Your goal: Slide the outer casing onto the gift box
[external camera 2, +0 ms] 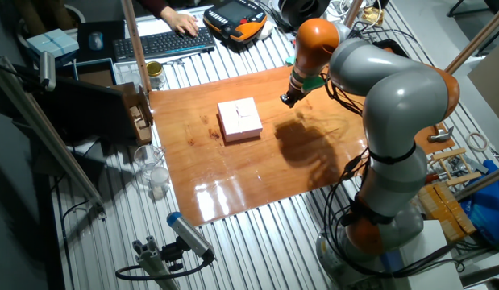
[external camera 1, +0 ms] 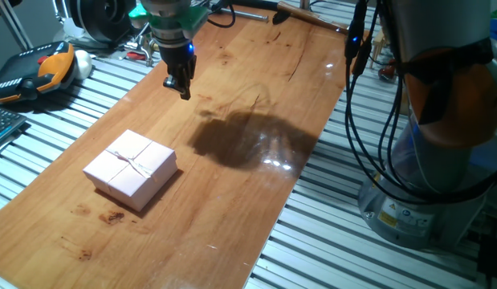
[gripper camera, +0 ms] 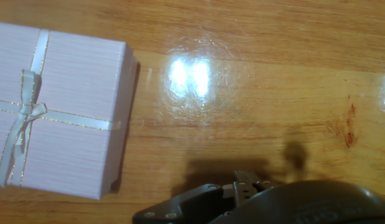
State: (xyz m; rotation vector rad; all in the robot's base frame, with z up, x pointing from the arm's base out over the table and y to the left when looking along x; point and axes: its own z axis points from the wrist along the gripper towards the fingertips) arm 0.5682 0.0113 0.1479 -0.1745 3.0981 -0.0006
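Currently the casing (external camera 1: 131,170) sits flat on the wooden tabletop (external camera 1: 232,201), ribbon (gripper camera: 21,118) and bow up, closed over whatever is under it; the gift box tray itself is hidden, only pink side walls show below the lid edge. In the other fixed view the casing (external camera 2: 239,119) lies near the middle of the tabletop (external camera 2: 233,177), towards the keyboard side. Gripper (external camera 1: 179,80) hangs above the board, well apart from the casing, nothing in it. Jaws look close together in the fixed views, but too small and dark to tell for sure; the hand view shows only a dark part of the gripper body at the bottom edge, no gap visible. In the hand view the casing (gripper camera: 58,109) fills the left side, its right edge clear of the gripper's shadow. Arm shadow (external camera 1: 248,140) falls on the wood right of the casing. Off the board: keyboard (external camera 2: 164,44), teach pendant (external camera 2: 237,18), a person's hand (external camera 2: 178,19) on the keyboard, small jar (external camera 2: 155,75).
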